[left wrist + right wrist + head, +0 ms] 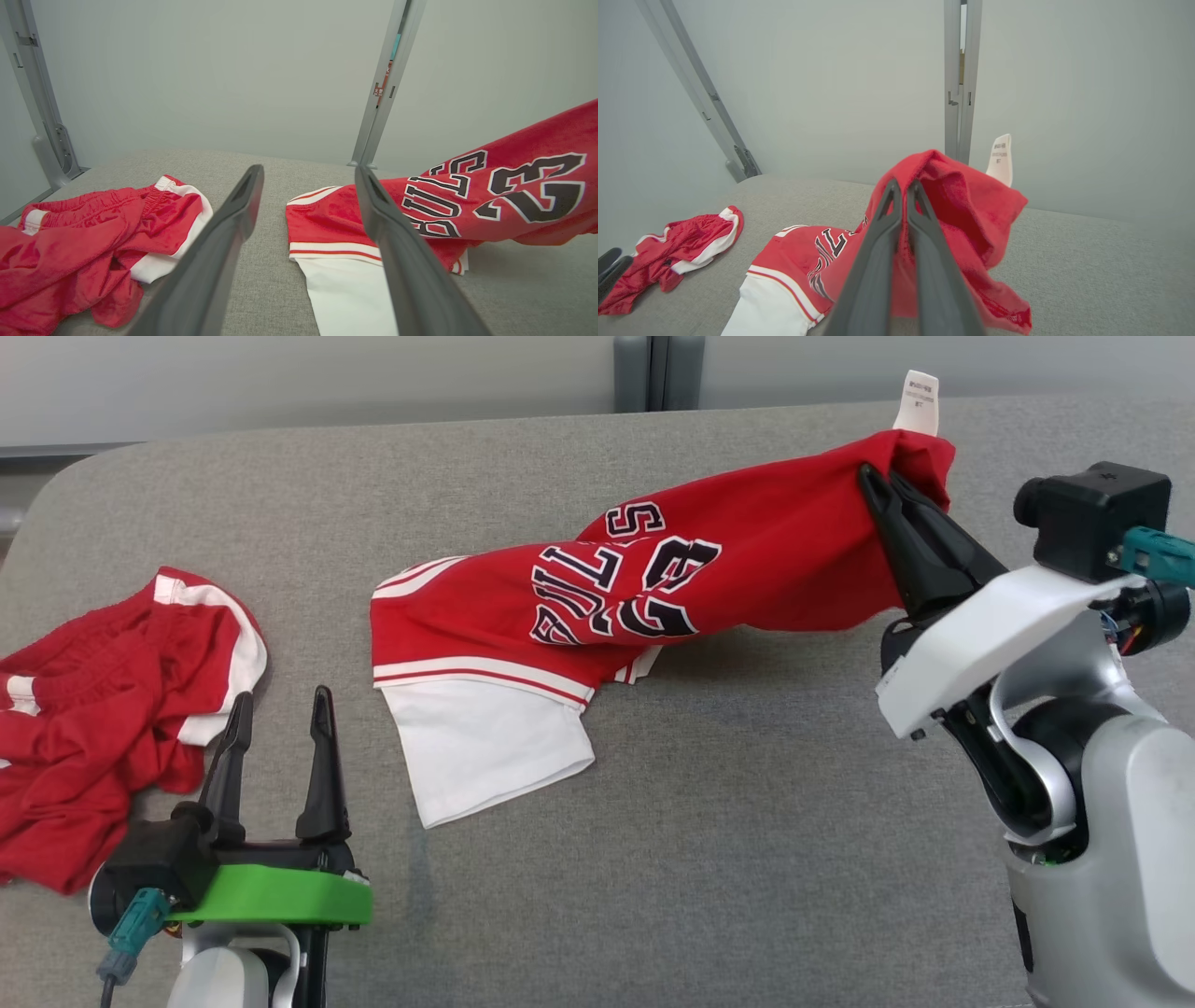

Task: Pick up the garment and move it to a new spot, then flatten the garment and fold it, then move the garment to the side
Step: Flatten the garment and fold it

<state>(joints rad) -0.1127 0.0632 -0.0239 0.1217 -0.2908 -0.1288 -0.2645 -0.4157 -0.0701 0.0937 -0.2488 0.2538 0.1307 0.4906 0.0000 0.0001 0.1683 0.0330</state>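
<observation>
The garment (653, 588), a red jersey, is looking soft, light and limp. It is sagging in one long drape from the upper right of the head view down to the centre, where its lower end is resting on the grey counter (747, 859). Cloth like this is probably offering no stiffness and is bunching wherever it is pinched, so a single hold is pulling it into a loose rope rather than a sheet. For flattening, I am judging that a second hold on the free striped edge at centre left would be spreading it better. The right tool (880, 476) is clenched on a gathered fold of red cloth at the upper right, its fingers pressed together with fabric wrapping over the tips. It is holding that end clear of the counter. The left tool (283, 698) is standing released at the lower left, fingers spread and holding nothing, between the jersey and a second garment (103, 709) lying crumpled at the left edge. The jersey is showing dark lettering and the number 23 outlined in white, sideways in the head view. It is also showing red-and-white striped trim and a white panel lying flat at lower centre, and a white label (917, 401) is sticking up above the pinched end.
</observation>
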